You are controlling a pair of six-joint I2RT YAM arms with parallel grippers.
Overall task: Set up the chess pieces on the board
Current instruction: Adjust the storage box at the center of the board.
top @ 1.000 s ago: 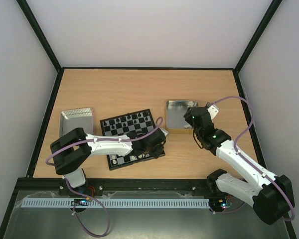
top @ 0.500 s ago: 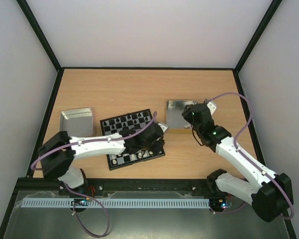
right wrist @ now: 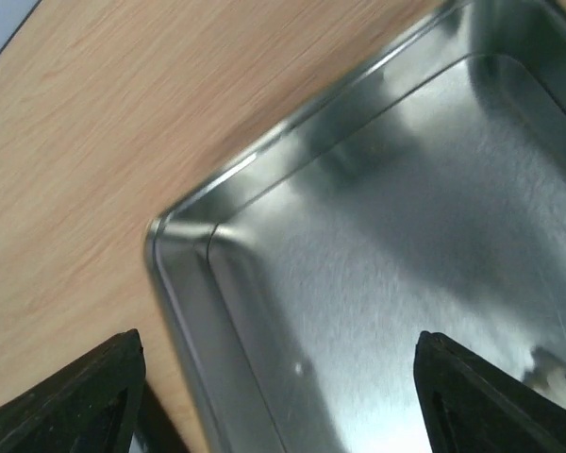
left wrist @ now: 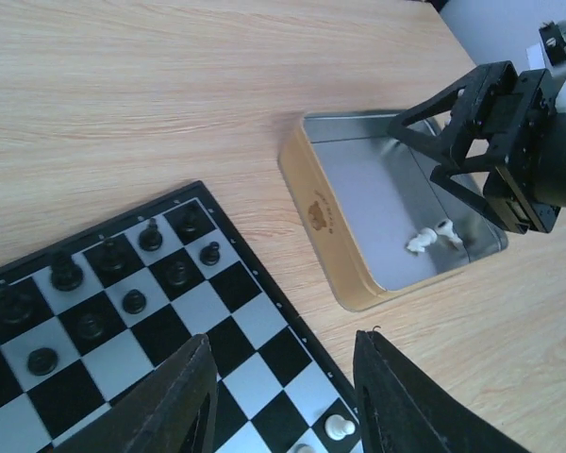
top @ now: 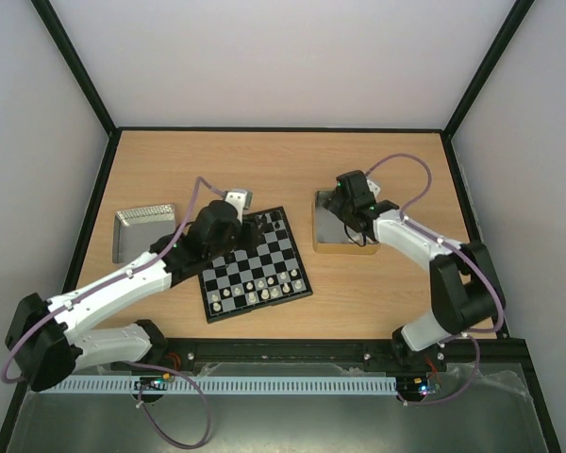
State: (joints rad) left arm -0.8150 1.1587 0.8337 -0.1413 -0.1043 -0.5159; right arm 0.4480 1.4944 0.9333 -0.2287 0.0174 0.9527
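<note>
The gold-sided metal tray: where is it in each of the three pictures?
Top external: the tray sits centre-right, to the right of the chessboard.
Left wrist: the tray is at upper right, with white pieces lying inside.
Right wrist: the tray fills most of the frame, one corner at left.
Shared landmark: the open right claw over it.

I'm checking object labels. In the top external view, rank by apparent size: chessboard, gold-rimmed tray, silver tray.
1. Chessboard, clearly largest.
2-3. Gold-rimmed tray and silver tray look alike; both are partly hidden, so no ranking.
</note>
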